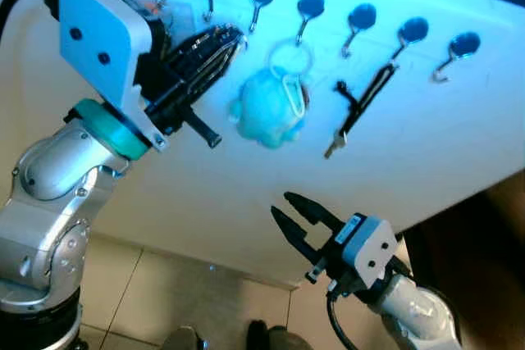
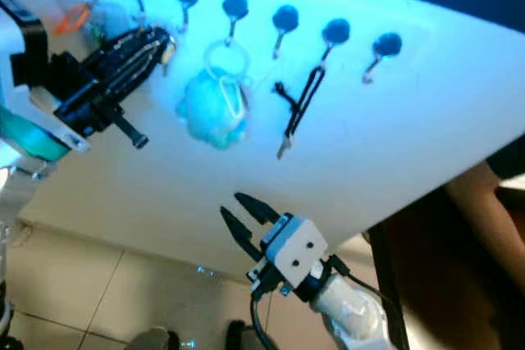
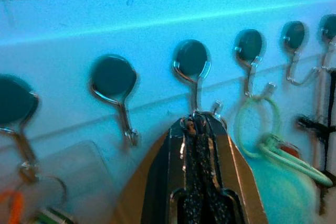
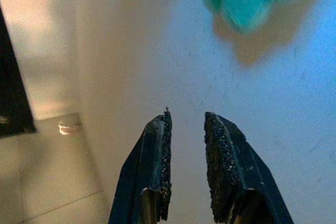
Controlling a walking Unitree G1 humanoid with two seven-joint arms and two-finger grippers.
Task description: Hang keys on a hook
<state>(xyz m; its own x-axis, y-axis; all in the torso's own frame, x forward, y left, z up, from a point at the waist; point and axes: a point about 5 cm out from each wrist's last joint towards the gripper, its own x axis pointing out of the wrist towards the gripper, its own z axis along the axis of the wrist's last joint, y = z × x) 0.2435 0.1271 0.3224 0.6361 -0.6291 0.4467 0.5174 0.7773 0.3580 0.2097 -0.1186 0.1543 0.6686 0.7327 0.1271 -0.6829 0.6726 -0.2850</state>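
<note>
Here, a white wall panel (image 1: 426, 145) carrying a row of round dark hook mounts with wire hooks beneath them.

Item one: left gripper (image 1: 232, 38), raised to the row, fingers pressed together. In the left wrist view the fingertips (image 3: 199, 129) sit right at the lower end of one wire hook (image 3: 195, 90), with a small glint of metal at the tips. My guess is that this is the key ring (image 3: 216, 109), pinched between the fingers; the keys themselves I cannot make out.

Item two: right gripper (image 1: 289, 209), held low, away from the hooks, fingers a little apart and holding nothing. It points up toward the panel.

Item three: things already hanging. A turquoise plush charm (image 1: 267, 112) on a pale ring, one hook along from the left gripper. A black strap with a key-like end (image 1: 357, 108), further toward the robot's right. A clear tag with an orange piece (image 3: 58, 182) toward the robot's left.

Item four: free hooks. The hook next to the gripper's on its left (image 3: 118, 100) looks bare, and so does the last one (image 1: 451, 59) on the robot's right.

Progress, as I judge it: the approach is made and the gripper is at the hook. Whether the ring has caught on the wire cannot be told. Left to do: seat it, let go, draw the arm back.
</note>
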